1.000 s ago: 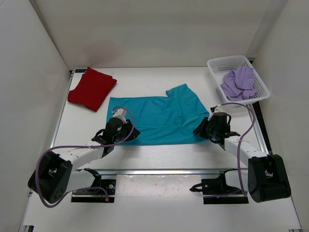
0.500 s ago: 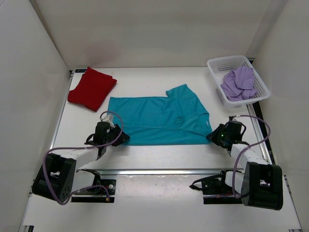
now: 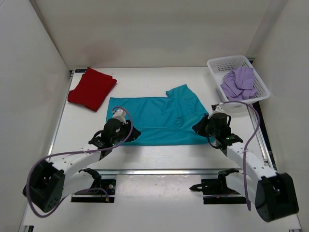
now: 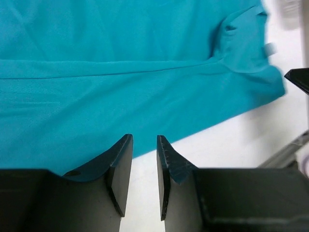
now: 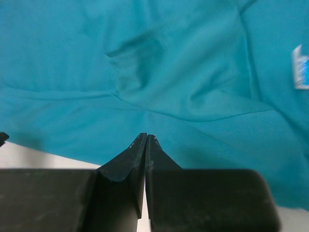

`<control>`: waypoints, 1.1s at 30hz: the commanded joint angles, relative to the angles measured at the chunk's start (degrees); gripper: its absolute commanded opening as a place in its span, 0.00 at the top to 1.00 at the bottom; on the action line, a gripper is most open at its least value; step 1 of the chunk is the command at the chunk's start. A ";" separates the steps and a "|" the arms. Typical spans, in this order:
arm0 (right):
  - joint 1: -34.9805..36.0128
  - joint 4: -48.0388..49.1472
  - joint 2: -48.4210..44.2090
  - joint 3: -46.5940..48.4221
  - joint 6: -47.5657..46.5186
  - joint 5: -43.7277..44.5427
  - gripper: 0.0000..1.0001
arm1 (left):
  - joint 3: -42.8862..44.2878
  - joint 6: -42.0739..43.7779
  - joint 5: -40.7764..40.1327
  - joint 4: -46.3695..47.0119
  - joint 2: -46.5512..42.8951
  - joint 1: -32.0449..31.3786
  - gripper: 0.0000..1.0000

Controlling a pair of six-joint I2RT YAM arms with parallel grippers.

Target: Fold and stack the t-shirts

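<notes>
Teal soft-fabric short-sleeved t-shirt [image 3: 157,121] is lying spread flat mid-counter [image 3: 159,154]. My left end effector [image 4: 144,140] is hovering, fingers apart, at its near edge. My right end effector [image 5: 146,137] is sitting closed at that edge's other end. Cloth looks limp and light, so I'm favouring edge corners. Can't tell if right is nipping fabric.

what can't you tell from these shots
Top view: near corners of the teal t-shirt, under the arms.
Right wrist view: whether the shut right gripper pinches cloth; its fingers cover the hem.
Same view: the label, blurred, cut by the edge.
Top view: shape of the lavender t-shirt, bunched in the basket.
</notes>
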 commanded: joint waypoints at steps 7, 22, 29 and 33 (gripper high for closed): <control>2.62 4.00 18.91 1.27 -1.37 -3.26 1.00 | 3.45 1.63 2.69 -0.42 17.28 -4.23 0.65; -1.16 -5.67 0.38 -4.37 2.59 -8.89 0.96 | -3.44 -0.49 1.58 -10.17 -0.71 -3.96 0.64; -2.39 -0.95 19.49 17.77 -2.43 -9.16 0.77 | 15.55 3.39 4.91 -9.30 9.10 6.04 0.62; -5.20 2.76 31.38 29.78 -4.18 -9.50 0.87 | 21.11 1.81 7.03 -6.49 18.33 15.70 0.64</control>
